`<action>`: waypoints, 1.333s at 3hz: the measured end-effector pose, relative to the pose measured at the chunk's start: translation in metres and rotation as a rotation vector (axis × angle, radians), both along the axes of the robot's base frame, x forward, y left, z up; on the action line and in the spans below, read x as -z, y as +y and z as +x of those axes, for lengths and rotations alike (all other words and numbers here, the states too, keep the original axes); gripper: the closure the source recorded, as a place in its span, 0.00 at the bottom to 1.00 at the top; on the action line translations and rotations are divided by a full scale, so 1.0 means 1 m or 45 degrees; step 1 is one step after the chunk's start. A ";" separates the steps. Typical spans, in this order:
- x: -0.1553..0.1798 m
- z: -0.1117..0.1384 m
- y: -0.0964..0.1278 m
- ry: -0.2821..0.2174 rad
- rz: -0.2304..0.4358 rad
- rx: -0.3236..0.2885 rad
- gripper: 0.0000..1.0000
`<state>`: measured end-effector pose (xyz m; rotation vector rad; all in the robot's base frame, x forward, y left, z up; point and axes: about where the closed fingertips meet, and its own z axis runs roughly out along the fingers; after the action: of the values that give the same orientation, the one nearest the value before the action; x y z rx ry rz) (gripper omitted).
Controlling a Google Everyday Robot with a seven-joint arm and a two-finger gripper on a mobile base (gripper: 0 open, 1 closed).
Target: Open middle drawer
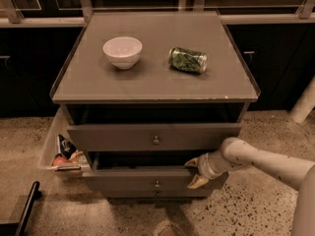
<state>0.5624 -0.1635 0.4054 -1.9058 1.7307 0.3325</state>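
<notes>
Cabinet point(157, 85): grey-brown wood. Its flat top carries two items, and two of its drawers stand pulled out. All positions below are given relative to it.

Arm point(268, 160): pale, entering from the lower right and reaching to the cabinet's front right side.

Top drawer point(113, 136): directly under the cabinet top and partly out. It has a small round knob at the centre of its front. The interior is in shadow and its contents cannot be made out.

Middle drawer point(123, 181): directly below the top drawer and partly out, with a dark gap showing above its front panel. Its knob point(157, 184) sits at the panel's centre. Contents cannot be made out.

Bin point(49, 149): pale, on the floor against the cabinet's left side. It holds several snack packets point(66, 151), one of them dark and one with red on it. The printing on them is too small to read.

Bowl point(122, 50): white and upright, on the left half of the cabinet top. It appears to hold nothing.

Can point(187, 59): green-patterned and lying on its side, on the right half of the top, well apart from the bowl. No brand or lettering is legible.

Gripper point(189, 174): at the right end of the middle drawer's front panel. Its fingers are spread, the upper one over the panel's top edge and the lower one in front of the panel face. It is well to the right of the knob.
</notes>
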 end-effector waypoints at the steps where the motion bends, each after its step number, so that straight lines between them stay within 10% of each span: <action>1: -0.002 -0.017 -0.005 0.010 0.022 -0.009 0.27; 4: -0.014 -0.073 -0.023 0.001 0.101 0.024 0.96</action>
<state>0.4892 -0.1864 0.4191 -1.8320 1.7093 0.3895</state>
